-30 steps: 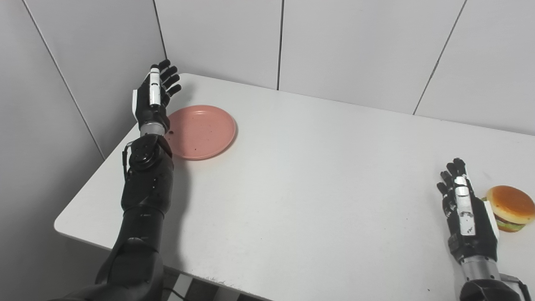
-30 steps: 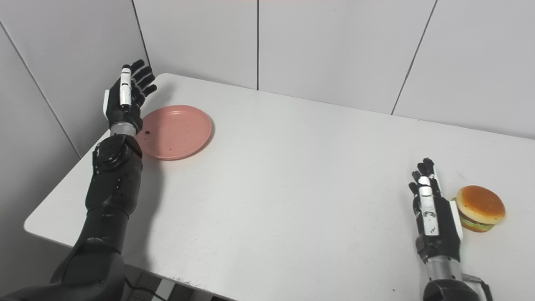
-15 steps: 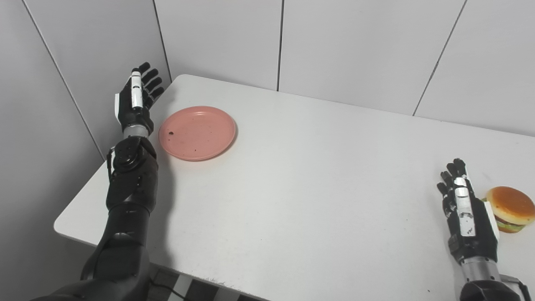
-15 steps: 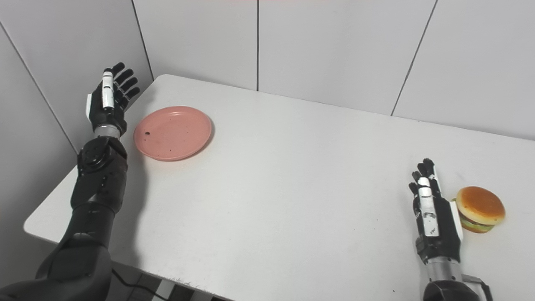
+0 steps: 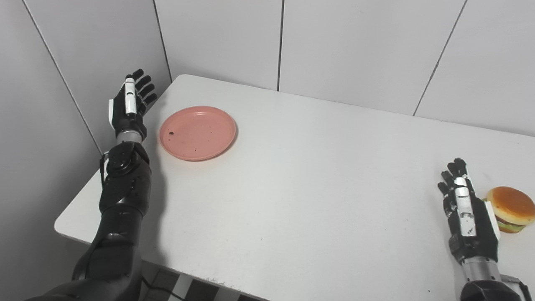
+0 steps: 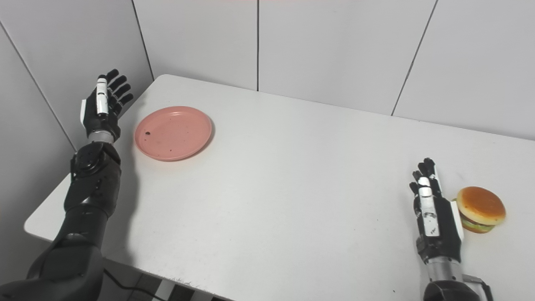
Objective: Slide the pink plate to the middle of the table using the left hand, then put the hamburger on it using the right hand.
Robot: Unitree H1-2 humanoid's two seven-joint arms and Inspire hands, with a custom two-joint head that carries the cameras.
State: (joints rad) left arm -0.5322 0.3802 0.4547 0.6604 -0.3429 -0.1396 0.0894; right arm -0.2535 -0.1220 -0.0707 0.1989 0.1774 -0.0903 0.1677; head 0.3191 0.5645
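The pink plate (image 5: 197, 132) lies flat near the far left corner of the white table (image 5: 301, 184). My left hand (image 5: 129, 105) is open, fingers up, raised just left of the plate and apart from it, over the table's left edge. The hamburger (image 5: 510, 208) sits on the table at the right edge of the view. My right hand (image 5: 466, 217) is open, fingers straight, close beside the hamburger's left side. It holds nothing.
Grey wall panels (image 5: 347, 46) stand right behind the table and along its left side, close to my left hand. The table's front edge (image 5: 200, 278) runs across the lower part of the view.
My left hand has moved left, off the plate's left rim and out past the table edge, then dropped slightly. The plate and my right hand have not moved.
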